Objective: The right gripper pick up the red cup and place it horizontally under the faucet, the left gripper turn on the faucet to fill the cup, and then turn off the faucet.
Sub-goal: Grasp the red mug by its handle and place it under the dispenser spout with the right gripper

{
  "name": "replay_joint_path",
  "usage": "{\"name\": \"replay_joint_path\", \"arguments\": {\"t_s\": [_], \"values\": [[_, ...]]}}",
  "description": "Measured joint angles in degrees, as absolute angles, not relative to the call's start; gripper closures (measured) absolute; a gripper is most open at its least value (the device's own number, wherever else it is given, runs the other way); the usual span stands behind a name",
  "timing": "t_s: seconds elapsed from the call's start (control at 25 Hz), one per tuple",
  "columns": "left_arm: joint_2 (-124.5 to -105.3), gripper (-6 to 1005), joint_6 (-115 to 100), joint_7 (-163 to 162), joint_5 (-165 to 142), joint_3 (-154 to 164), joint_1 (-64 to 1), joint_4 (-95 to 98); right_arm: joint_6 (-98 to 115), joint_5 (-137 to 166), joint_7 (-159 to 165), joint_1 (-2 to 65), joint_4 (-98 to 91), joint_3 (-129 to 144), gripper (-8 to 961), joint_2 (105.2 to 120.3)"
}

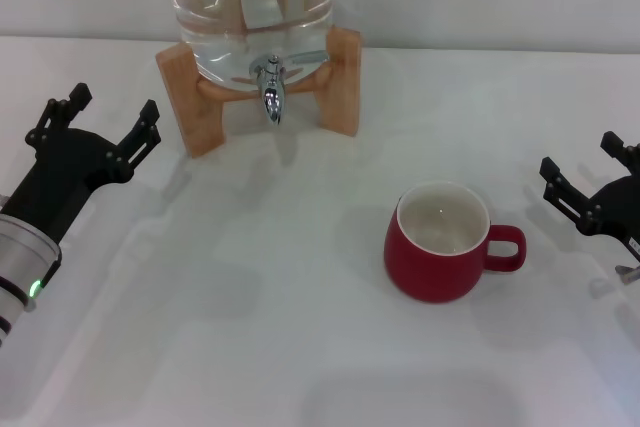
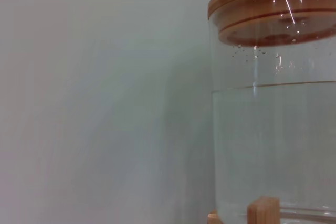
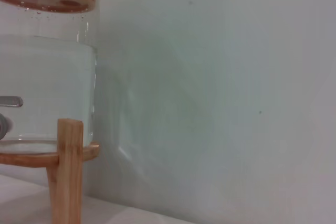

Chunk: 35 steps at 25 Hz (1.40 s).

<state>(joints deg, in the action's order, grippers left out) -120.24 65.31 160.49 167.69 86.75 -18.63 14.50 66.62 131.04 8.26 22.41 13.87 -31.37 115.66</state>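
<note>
At the frame's right edge, the right gripper [image 1: 585, 182] is cut off

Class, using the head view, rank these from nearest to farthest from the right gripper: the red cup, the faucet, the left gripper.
Measured from the right gripper, at the table's right edge:
1. The red cup, just to its left, handle pointing toward it.
2. The faucet, farther back, left of centre, under the water jug.
3. The left gripper, across the table on the left.
</note>
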Motion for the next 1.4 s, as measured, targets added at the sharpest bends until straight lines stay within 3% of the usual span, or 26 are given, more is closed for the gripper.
{"name": "replay_joint_path", "arguments": {"t_s": [1.4], "values": [[-120.14, 124, 65.1, 160.5, 167.7, 86.7, -18.6, 14.5, 71.6, 131.0, 8.2, 18.6, 13.4, -28.8, 128, 115.41]]}}
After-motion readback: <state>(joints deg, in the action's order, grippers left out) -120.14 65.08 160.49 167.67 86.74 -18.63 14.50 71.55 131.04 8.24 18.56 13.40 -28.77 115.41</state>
